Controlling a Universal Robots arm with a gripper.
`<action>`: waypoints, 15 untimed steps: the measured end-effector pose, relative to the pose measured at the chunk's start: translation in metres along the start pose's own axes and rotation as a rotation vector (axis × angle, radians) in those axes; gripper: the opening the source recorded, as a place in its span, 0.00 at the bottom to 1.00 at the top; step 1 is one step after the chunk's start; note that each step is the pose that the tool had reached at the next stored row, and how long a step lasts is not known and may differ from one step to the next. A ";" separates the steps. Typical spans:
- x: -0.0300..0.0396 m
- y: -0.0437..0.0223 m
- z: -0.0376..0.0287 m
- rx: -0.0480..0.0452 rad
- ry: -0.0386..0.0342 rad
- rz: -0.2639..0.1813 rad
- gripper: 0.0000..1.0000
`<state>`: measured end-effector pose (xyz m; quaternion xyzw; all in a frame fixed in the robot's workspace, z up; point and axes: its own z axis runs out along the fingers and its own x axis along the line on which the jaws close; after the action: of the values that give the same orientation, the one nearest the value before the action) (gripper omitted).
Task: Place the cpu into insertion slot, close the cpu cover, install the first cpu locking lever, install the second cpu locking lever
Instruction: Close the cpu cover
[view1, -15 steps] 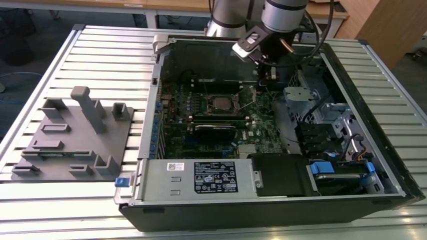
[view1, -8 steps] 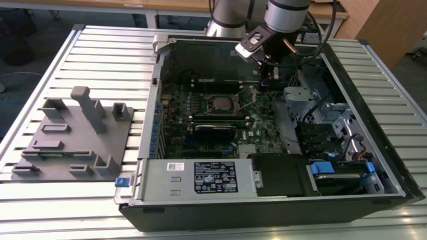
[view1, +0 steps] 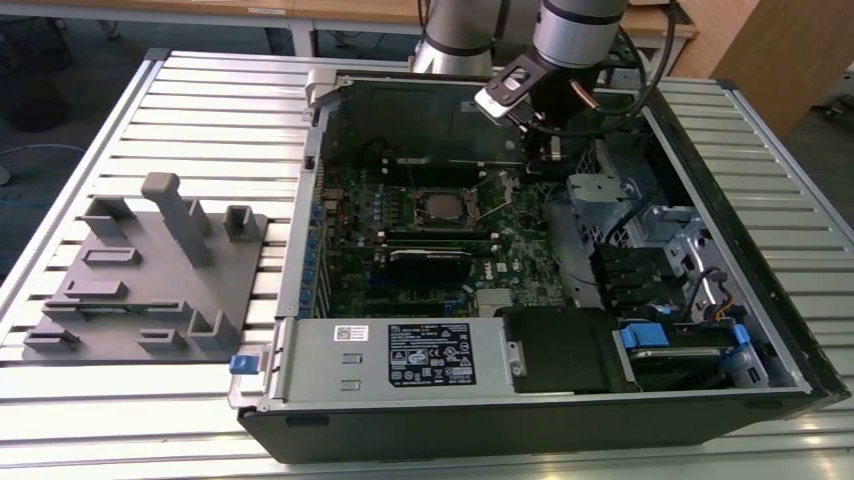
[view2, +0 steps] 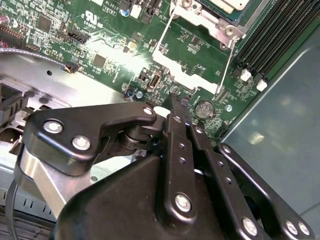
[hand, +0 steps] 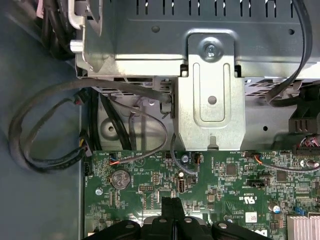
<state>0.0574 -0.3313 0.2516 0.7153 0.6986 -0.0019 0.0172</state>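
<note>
While the jaws are pressed together with nothing between them, low over the board (hand: 225, 180), the slot (view2: 210, 12) lies just ahead of their tips, and both thin levers (view2: 227, 60) stand unlatched, reaching toward them. The cpu is sitting in the socket. Your risk: the tips catch a lever sideways and bend it, or come down on the coin cell (view2: 204, 107) and small parts just beside them.

One arm (view1: 574, 30), one gripper (hand: 171, 202), one case (view1: 534, 425), one motherboard (view1: 400, 215), one socket (view1: 445, 205), two levers (view2: 164, 32), one fixture (view1: 147, 290).
</note>
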 end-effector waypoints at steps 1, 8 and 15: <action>0.0000 0.0000 0.0007 0.0000 -0.0003 0.000 0.10; 0.0002 -0.0001 0.0058 0.0002 -0.0021 0.011 0.10; 0.0003 -0.0001 0.0079 0.0004 -0.0021 0.016 0.10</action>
<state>0.0575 -0.3312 0.2437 0.7209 0.6928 -0.0027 0.0178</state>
